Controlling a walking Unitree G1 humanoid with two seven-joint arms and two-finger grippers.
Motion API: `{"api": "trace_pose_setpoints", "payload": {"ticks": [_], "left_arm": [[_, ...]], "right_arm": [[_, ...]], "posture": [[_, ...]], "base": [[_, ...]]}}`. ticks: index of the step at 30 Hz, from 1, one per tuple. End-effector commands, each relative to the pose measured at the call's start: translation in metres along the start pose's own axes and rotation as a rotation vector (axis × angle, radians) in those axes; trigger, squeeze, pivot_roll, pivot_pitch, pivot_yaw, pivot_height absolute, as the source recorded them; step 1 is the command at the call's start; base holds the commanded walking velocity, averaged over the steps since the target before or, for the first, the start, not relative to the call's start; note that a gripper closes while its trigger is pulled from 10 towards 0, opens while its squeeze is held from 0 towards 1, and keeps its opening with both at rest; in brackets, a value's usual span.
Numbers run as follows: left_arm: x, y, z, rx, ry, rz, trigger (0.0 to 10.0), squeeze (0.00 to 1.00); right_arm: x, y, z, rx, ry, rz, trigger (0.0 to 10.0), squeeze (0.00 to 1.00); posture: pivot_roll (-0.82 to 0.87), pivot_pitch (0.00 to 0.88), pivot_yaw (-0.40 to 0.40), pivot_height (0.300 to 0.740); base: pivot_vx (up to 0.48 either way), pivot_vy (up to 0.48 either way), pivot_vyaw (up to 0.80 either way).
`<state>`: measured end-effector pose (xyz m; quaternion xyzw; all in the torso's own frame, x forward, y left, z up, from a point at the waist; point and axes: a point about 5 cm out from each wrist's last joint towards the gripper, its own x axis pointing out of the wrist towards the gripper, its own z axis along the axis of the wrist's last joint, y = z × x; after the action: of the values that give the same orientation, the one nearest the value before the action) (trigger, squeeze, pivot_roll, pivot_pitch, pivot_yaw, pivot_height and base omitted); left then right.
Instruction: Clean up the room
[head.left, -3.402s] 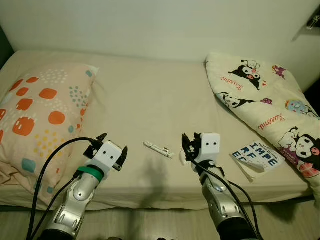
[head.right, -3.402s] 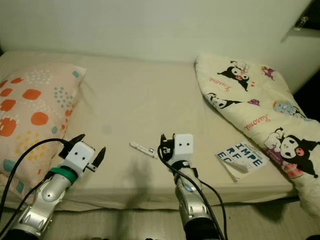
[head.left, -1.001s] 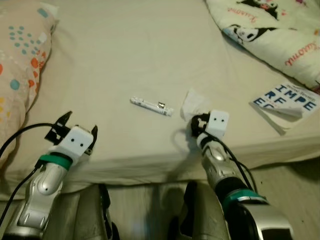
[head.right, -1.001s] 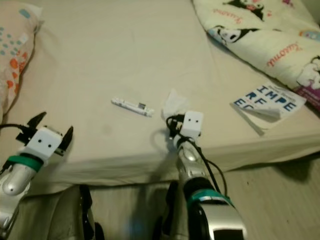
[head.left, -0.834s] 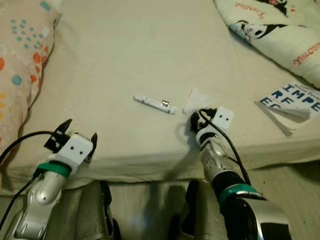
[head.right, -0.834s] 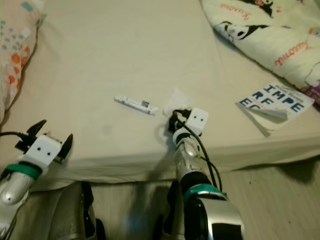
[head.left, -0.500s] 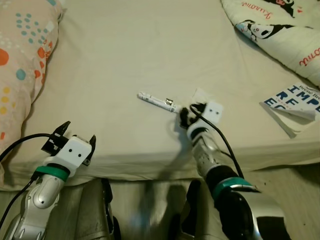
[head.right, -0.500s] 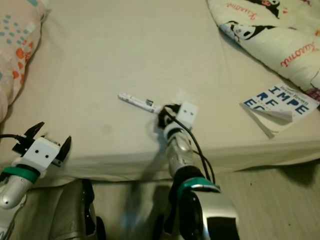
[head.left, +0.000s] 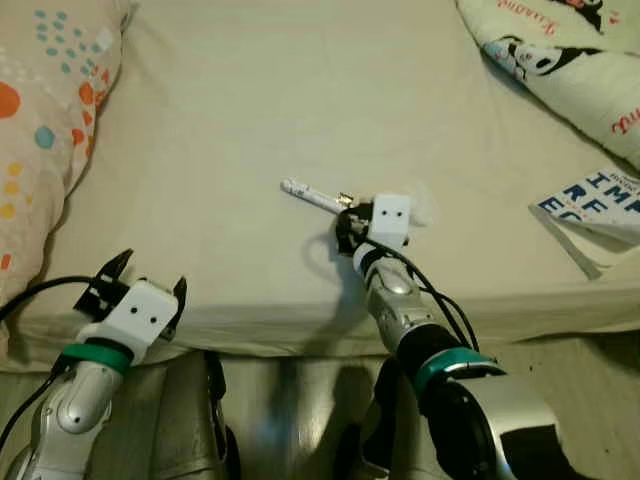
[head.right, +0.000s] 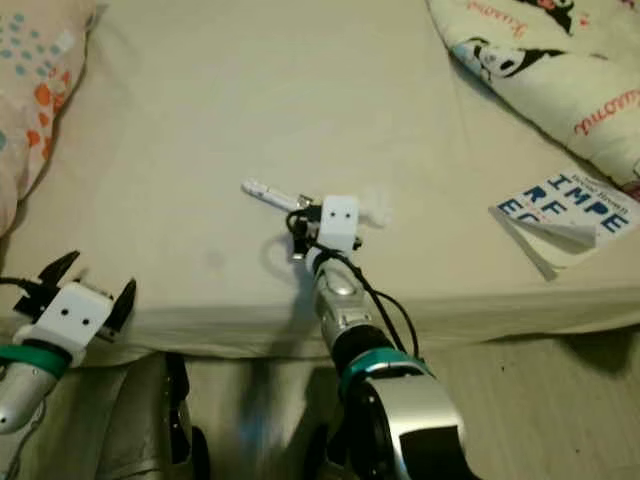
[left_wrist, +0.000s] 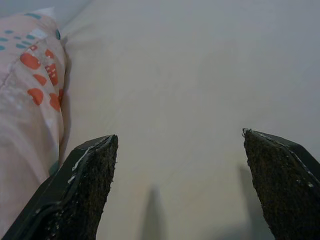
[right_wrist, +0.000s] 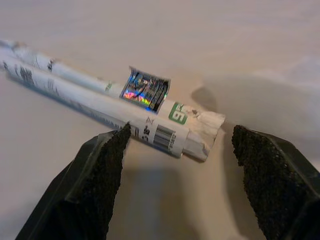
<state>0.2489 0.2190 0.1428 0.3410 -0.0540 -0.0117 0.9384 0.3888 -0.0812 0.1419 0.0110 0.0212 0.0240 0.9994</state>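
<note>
beige bed sheet (head.left: 250, 120) holds a white wrapper (right_wrist: 115, 105) between the right gripper (right_wrist: 177, 172) jaws, spread; left gripper (left_wrist: 180, 195) jaws spread too.

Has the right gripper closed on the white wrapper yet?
No, the right gripper is open, its fingers either side of the white wrapper lying on the bed.

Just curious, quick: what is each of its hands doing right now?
Left gripper: open, holding nothing, at the bed edge.
Right gripper: open, fingers either side of the white wrapper, not gripping it.
</note>
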Motion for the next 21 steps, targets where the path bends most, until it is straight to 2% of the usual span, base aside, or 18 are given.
{"api": "trace_pose_setpoints", "payload": {"ticks": [1,2,5,6,7,8,10,17,21], "left_arm": [[-0.005,-0.003,-0.004,0.001,0.030,-0.011,10.0,0.00],[-0.005,-0.004,-0.003,0.000,0.031,-0.012,10.0,0.00],[-0.005,-0.004,-0.002,-0.001,0.031,-0.012,10.0,0.00],[-0.005,-0.004,-0.002,0.000,0.031,-0.012,10.0,0.00],[-0.005,-0.004,-0.002,0.000,0.031,-0.012,10.0,0.00],[-0.005,-0.004,-0.002,0.001,0.033,-0.010,10.0,0.00],[-0.006,-0.003,-0.002,0.003,0.035,-0.009,10.0,0.00],[-0.006,-0.004,-0.002,0.000,0.044,-0.007,10.0,0.00],[-0.003,-0.006,-0.001,-0.001,0.039,-0.013,10.0,0.00]], "right_arm": [[-0.002,-0.006,-0.009,-0.046,0.041,-0.041,9.6,0.00],[-0.002,-0.015,-0.007,-0.091,0.027,-0.118,5.3,0.00],[-0.001,-0.018,-0.004,-0.111,0.010,-0.151,4.9,0.00],[0.000,-0.018,-0.003,-0.113,0.004,-0.158,3.2,0.00],[0.000,-0.018,-0.001,-0.118,-0.004,-0.161,3.2,0.00],[0.001,-0.018,0.003,-0.138,-0.025,-0.170,0.0,0.00],[0.001,-0.018,0.006,-0.156,-0.042,-0.178,0.0,0.00],[0.003,-0.021,0.026,-0.306,-0.198,-0.233,0.0,0.00],[0.003,-0.022,0.031,-0.365,-0.237,-0.250,0.0,0.00]], "posture": [[0.35,0.327,-0.047,0.460],[0.36,0.329,-0.046,0.460],[0.36,0.329,-0.046,0.460],[0.36,0.328,-0.046,0.460],[0.36,0.328,-0.046,0.460],[0.36,0.328,-0.045,0.460],[0.36,0.328,-0.045,0.460],[0.34,0.326,-0.049,0.460],[0.33,0.326,-0.043,0.460]], "base": [[0.000,0.000,0.00],[0.000,0.000,0.00],[0.000,0.000,0.00],[0.000,0.000,0.00],[0.000,0.000,0.00],[0.000,0.000,0.00],[0.000,0.000,0.00],[0.000,0.000,0.00],[0.000,0.000,0.00]]}}
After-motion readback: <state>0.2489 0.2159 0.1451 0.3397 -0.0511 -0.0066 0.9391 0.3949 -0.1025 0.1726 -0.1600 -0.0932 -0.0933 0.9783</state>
